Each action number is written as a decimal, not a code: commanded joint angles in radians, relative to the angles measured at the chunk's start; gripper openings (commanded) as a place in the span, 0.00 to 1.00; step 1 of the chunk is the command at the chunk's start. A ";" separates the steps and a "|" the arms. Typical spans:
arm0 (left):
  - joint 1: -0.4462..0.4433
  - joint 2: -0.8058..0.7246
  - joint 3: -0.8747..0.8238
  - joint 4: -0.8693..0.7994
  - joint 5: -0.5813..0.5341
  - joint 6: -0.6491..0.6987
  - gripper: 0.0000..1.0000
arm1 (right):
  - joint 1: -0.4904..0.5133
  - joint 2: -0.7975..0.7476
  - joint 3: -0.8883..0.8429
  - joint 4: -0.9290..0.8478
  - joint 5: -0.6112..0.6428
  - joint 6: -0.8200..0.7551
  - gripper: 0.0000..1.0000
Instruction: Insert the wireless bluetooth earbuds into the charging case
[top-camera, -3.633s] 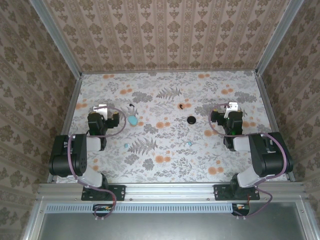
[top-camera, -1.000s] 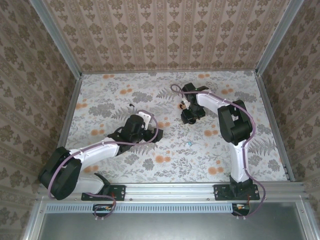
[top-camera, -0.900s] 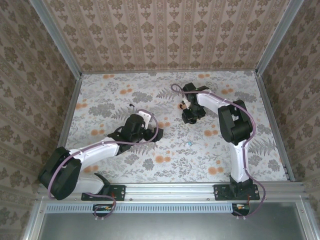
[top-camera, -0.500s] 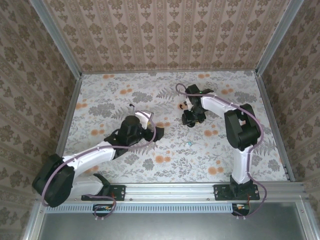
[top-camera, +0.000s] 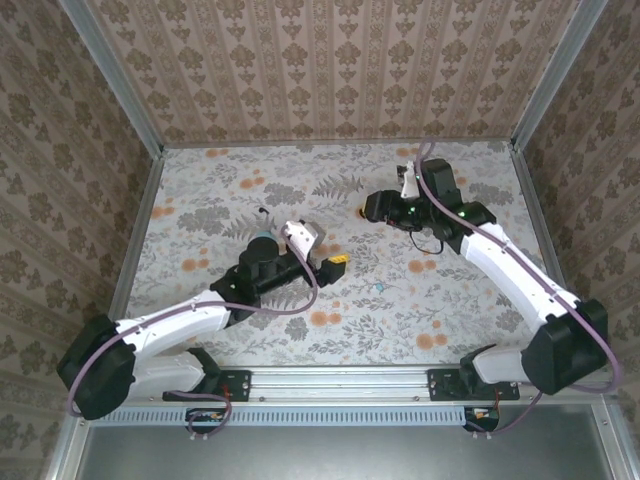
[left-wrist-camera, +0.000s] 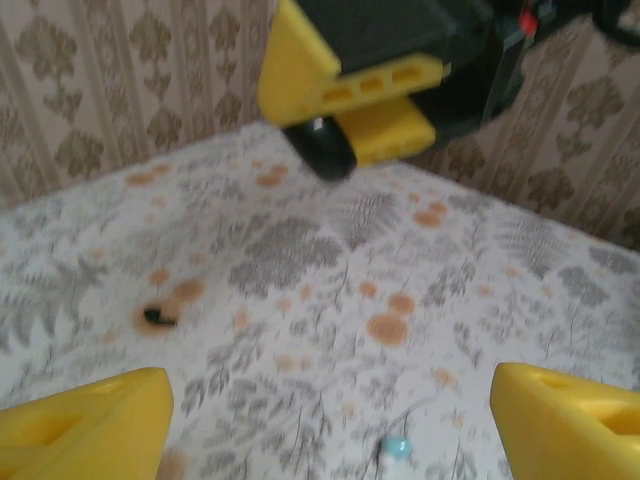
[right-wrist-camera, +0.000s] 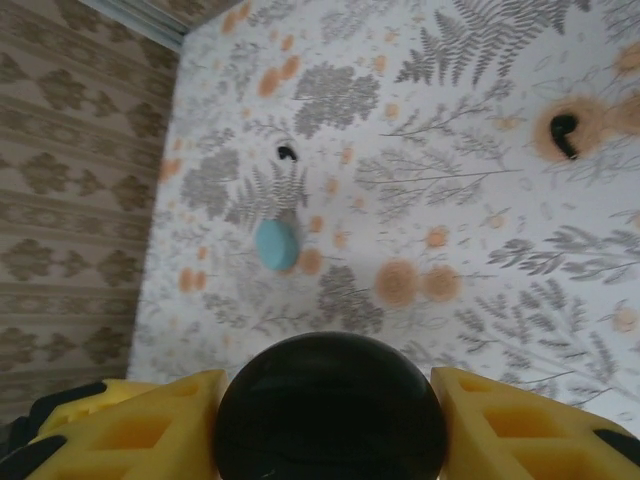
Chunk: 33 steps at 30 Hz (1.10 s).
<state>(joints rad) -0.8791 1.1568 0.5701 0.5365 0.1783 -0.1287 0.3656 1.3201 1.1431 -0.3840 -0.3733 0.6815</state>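
The light turquoise-blue oval object lies flat on the flower-printed table top (right-wrist-camera: 470, 330). It is a smooth, plain pebble, and in the right wrist view its long axis runs nearly up-down, with the upper end toward a small black earbud (right-wrist-camera: 287, 152) near it. A second black earbud (right-wrist-camera: 563, 132) lies well apart. The right gripper (right-wrist-camera: 330, 395) is clamped on a glossy black round charging case, held above the table. The left gripper (left-wrist-camera: 330, 405) has its yellow fingers (left-wrist-camera: 85, 420) wide apart.

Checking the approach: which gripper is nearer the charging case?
Right. The left gripper is open, a short way left of the charging case; the right gripper, holding the black case, is farther right.
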 joint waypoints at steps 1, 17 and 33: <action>-0.012 0.021 0.045 0.152 -0.013 0.007 0.82 | 0.006 -0.085 -0.034 0.088 -0.047 0.153 0.49; -0.057 0.171 0.261 0.183 0.109 -0.028 0.65 | 0.057 -0.235 -0.082 0.141 0.010 0.332 0.50; -0.063 0.242 0.333 0.168 0.079 -0.046 0.38 | 0.078 -0.268 -0.088 0.127 0.042 0.346 0.51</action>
<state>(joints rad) -0.9356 1.3945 0.8677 0.6842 0.2497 -0.1638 0.4332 1.0794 1.0573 -0.2684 -0.3508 1.0206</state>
